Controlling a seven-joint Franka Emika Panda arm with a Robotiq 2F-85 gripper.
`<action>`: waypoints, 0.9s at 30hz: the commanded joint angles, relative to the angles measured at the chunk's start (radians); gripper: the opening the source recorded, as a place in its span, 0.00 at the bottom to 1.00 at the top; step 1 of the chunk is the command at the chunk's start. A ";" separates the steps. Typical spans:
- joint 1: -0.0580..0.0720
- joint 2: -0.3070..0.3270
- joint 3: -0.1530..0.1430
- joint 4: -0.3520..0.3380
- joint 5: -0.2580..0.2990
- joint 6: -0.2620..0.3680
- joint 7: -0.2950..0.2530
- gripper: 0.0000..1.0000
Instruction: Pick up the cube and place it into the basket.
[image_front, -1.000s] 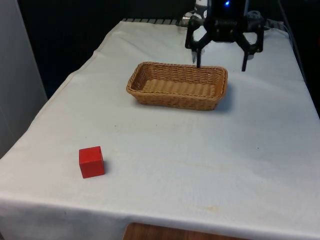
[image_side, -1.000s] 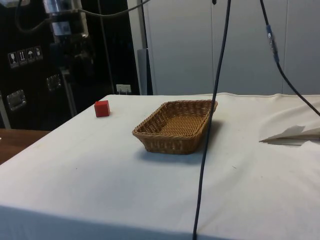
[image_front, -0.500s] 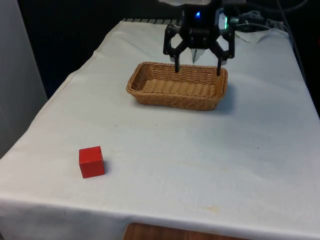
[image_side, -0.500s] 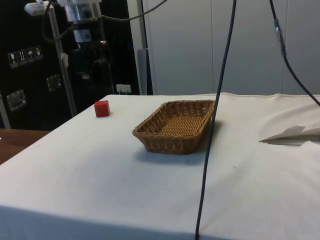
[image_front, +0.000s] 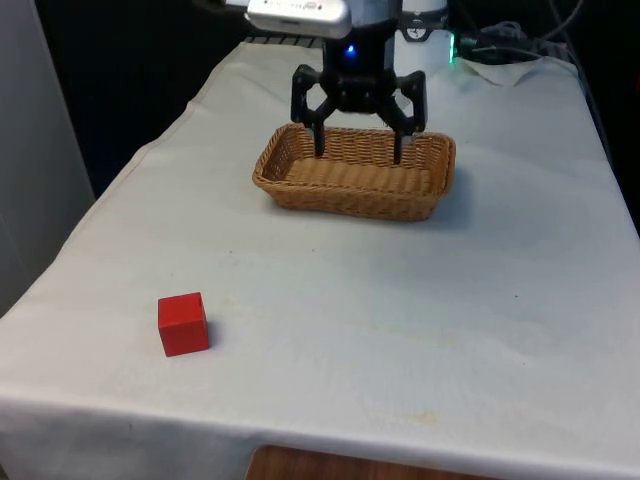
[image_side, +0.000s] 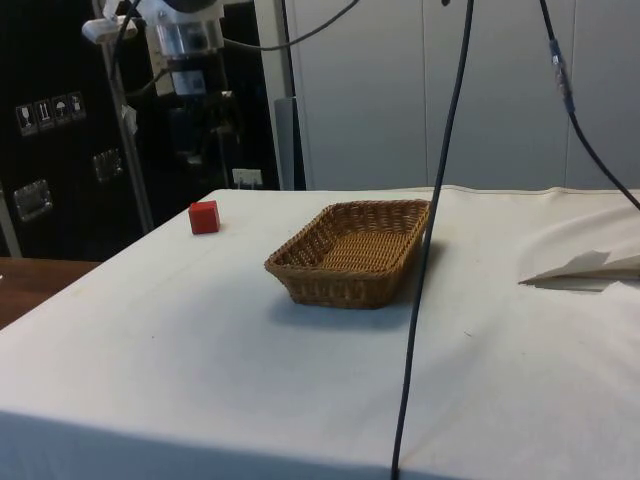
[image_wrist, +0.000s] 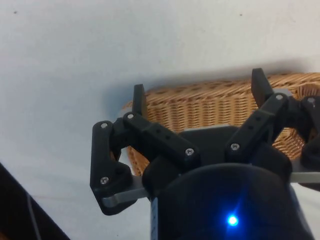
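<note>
One wicker basket (image_front: 352, 185) sits with nothing in it behind the gripper (image_front: 358, 150), whose fingers are spread wide and hold nothing, while the red cube (image_front: 183, 323) rests on the cloth (image_front: 420, 320) well apart.

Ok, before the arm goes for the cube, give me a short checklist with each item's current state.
1. Gripper open and holding nothing: ok.
2. Red cube resting flat on the cloth, nothing against it: ok.
3. Wicker basket upright with no contents: ok.
4. Gripper above the cube: not ok; it hangs in front of the basket, the cube far off near the front edge.
5. Hanging cable away from the arm's path: cannot tell.
</note>
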 joint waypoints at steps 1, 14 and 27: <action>-0.005 0.009 0.001 -0.001 0.009 0.016 0.000 1.00; -0.018 0.078 -0.001 0.021 0.032 0.081 0.040 1.00; -0.032 0.133 -0.004 0.029 0.050 0.134 0.078 1.00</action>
